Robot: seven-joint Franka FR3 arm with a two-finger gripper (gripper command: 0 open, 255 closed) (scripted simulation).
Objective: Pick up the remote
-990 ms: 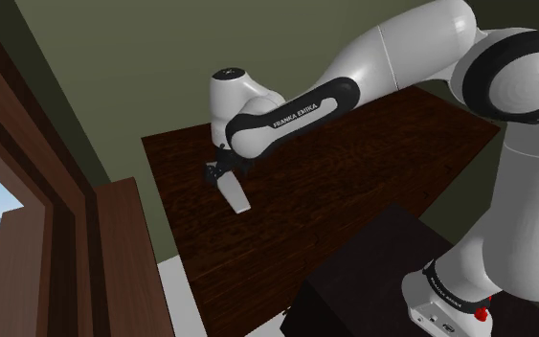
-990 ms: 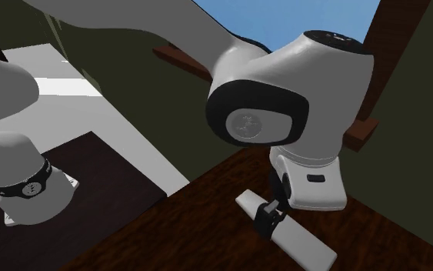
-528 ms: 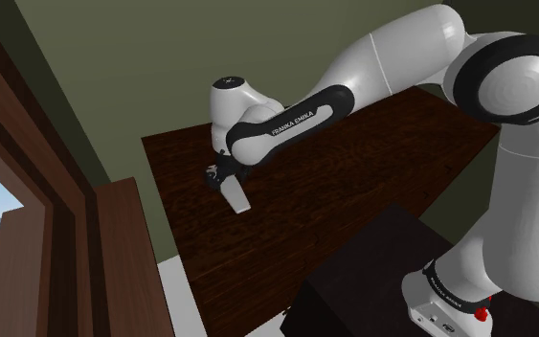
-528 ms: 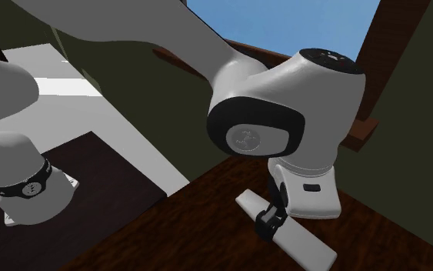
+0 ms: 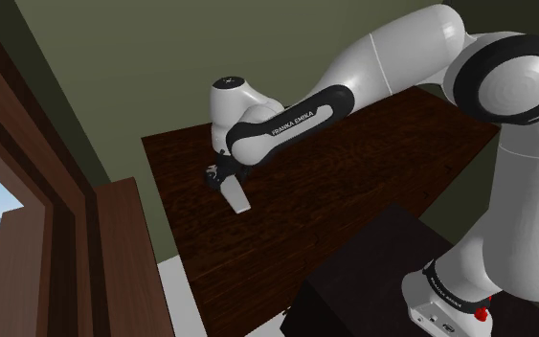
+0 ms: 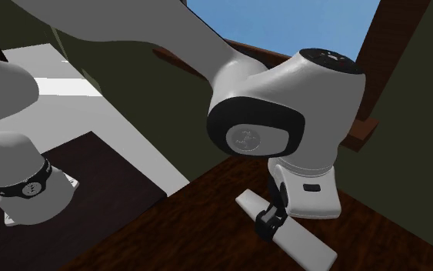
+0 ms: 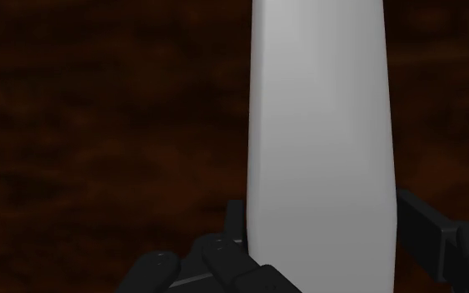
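Black claw point(image 5: 221, 176) is down on the remote point(image 5: 235, 196), near the bench point(image 5: 353, 182) corner at the shoulder view's left.

- Remote: plain white-grey slab, long and narrow, lying flat on the dark wood bench top. Not lifted; in the second exterior view its underside sits on the wood.
- Shoulder view: claw sits over the remote's far end, and the rest of the slab sticks out toward the camera.
- Second exterior view: claw point(image 6: 271, 219) straddles the remote point(image 6: 299, 239) partway along. A short end shows on the view's left of the fingers, a longer part on the right. Bench point(image 6: 207, 227) wood is visible around it.
- Wrist view: remote point(image 7: 320, 125) runs lengthwise straight out from the claw point(image 7: 320, 250), with one finger point(image 7: 224, 258) on one long edge and the other on the opposite edge. Both fingers butt against the slab with no gap visible, so it reads as clamped across the remote's width. Dark bench point(image 7: 99, 125) surface lies on both sides.
- Hand is roughly vertical above the remote, with the arm reaching in from the stand point(image 5: 372, 278) at the shoulder view's lower right.
- Brown wooden window frame point(image 5: 28, 191) runs along the shoulder view's left, well apart from the remote.
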